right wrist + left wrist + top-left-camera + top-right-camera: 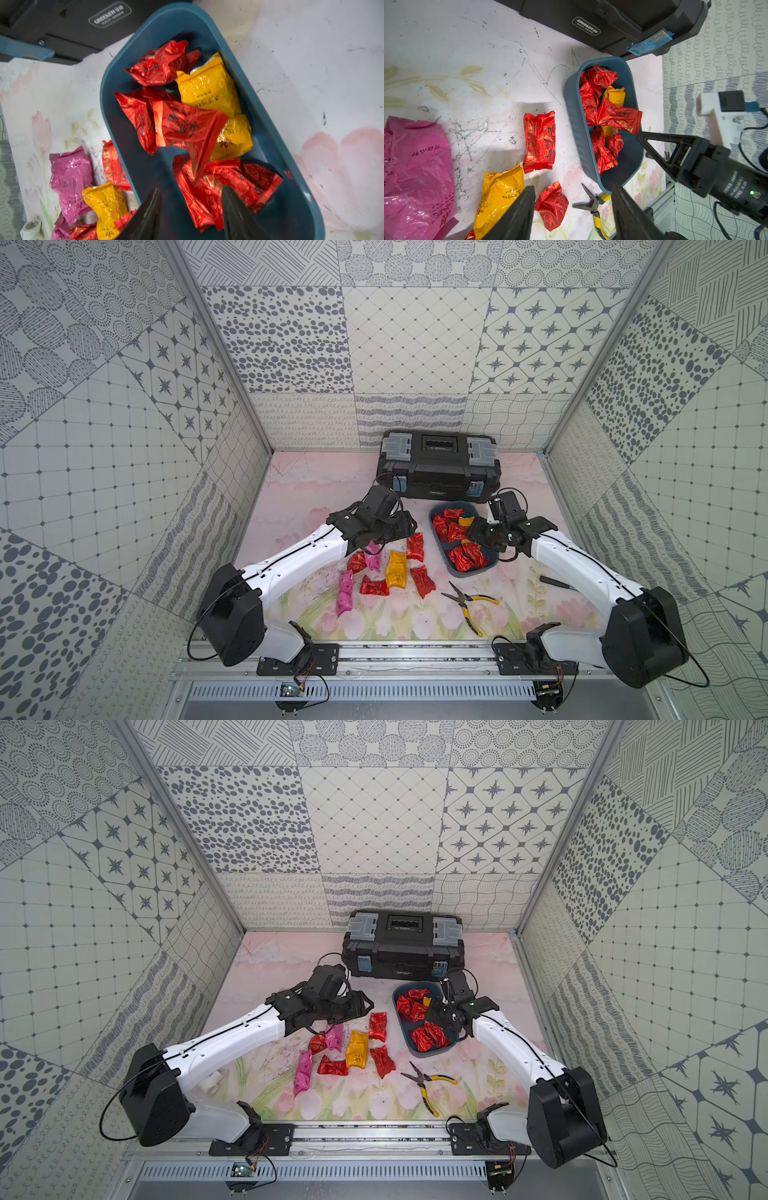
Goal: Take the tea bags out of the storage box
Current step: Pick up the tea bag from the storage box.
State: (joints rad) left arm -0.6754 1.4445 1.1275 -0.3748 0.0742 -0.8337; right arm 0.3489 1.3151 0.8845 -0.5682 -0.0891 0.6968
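- Floral table [316, 489]: tea bags [397, 570] loose at centre frame.
- storage box [437, 541], centre right, holds more.
- right pincer [190, 188] above it: jaws apart.
- left pincer [572, 187]: jaws apart, empty.

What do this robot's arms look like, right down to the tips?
The left arm and right arm wear glossy white shells between bulky black joints, with thin black cables looping alongside. The left end effector and right end effector are black, each with two pointed wedge-shaped fingers.

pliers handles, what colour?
The pliers have yellow handles with black trim, clearest in a top view.
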